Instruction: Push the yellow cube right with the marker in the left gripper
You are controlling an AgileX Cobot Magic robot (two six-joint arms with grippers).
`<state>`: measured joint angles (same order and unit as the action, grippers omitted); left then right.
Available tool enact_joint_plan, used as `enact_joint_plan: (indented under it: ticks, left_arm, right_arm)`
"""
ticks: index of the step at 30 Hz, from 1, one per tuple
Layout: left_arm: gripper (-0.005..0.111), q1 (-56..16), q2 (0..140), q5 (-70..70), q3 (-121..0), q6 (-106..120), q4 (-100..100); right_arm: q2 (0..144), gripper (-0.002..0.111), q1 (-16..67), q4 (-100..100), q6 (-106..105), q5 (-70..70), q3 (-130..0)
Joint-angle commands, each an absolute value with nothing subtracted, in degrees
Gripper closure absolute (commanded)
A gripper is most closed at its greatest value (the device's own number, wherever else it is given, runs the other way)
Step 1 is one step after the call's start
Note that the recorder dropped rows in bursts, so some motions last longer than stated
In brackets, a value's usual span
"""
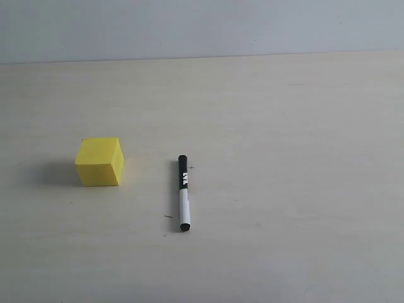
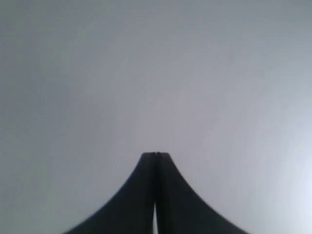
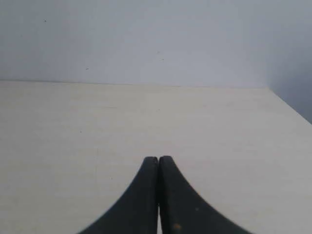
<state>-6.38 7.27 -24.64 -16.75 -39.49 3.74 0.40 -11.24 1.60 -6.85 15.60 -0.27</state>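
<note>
The yellow cube (image 1: 99, 162) rests on the pale table at the left in the exterior view. To its right lies the marker (image 1: 184, 192), free on the table, black half toward the back, white barrel toward the front. Neither arm shows in the exterior view. My left gripper (image 2: 156, 154) is shut with nothing between its fingers and faces only a blank grey wall. My right gripper (image 3: 158, 158) is also shut and empty, hovering over bare table. Neither wrist view shows the cube or the marker.
The pale wooden table (image 1: 284, 126) meets a grey wall (image 1: 202, 25) at the back. In the right wrist view the table's edge (image 3: 287, 105) runs off to one side.
</note>
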Motion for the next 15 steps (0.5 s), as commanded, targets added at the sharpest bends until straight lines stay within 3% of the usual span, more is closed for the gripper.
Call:
enact_joint_plan:
  ticks: [1, 6, 10, 14, 15]
  left_arm:
    - [0.107, -6.23, 24.61, -16.80, -31.27, -35.23, 4.46]
    - [0.107, -7.66, 45.45, 3.30, -40.68, -35.10, 7.61]
    - [0.107, -12.05, 57.70, 9.61, -41.54, -34.72, 7.50]
    - [0.107, -22.96, 65.01, 11.72, -42.28, -27.30, 7.38]
    - [0.107, -29.15, 68.08, 16.96, -45.10, -20.62, 7.49]
  right_arm:
    - [0.00, 0.108, -11.59, 1.56, -6.94, 15.33, 0.00]
    - [0.00, 0.108, -11.59, 1.56, -6.94, 15.33, 0.00]
    - [0.00, 0.108, -11.59, 1.56, -6.94, 15.33, 0.00]
    - [0.00, 0.108, -11.59, 1.56, -6.94, 15.33, 0.00]
    - [0.00, 0.108, -11.59, 1.56, -6.94, 15.33, 0.00]
